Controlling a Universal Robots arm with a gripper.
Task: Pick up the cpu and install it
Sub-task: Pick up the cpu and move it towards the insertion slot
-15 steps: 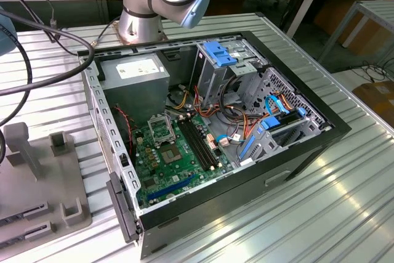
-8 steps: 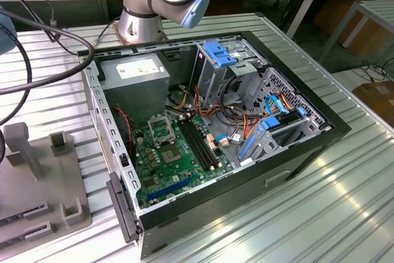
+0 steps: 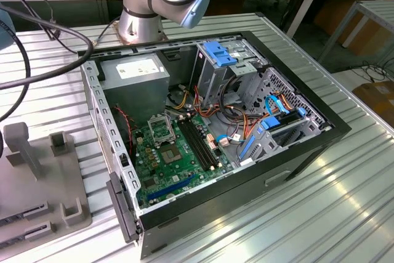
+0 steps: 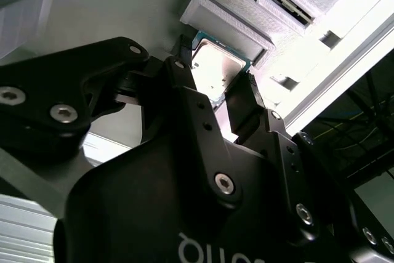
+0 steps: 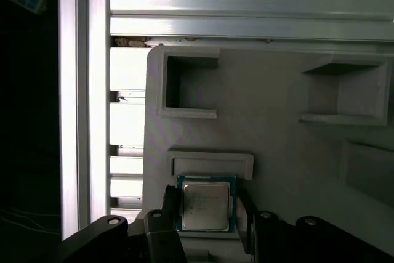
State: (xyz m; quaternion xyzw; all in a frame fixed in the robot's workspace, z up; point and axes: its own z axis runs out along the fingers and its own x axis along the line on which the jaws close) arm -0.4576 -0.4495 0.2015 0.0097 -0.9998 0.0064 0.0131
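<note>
In both wrist views the gripper is clamped on the cpu, its black fingers pressed against two opposite edges of the chip. The cpu lies silver top up on the grey holder tray, just beside a raised ledge of that tray. In the exterior view the open computer case lies on the ribbed metal table, its motherboard exposed, close beside the grey tray at the exterior view's left
</note>
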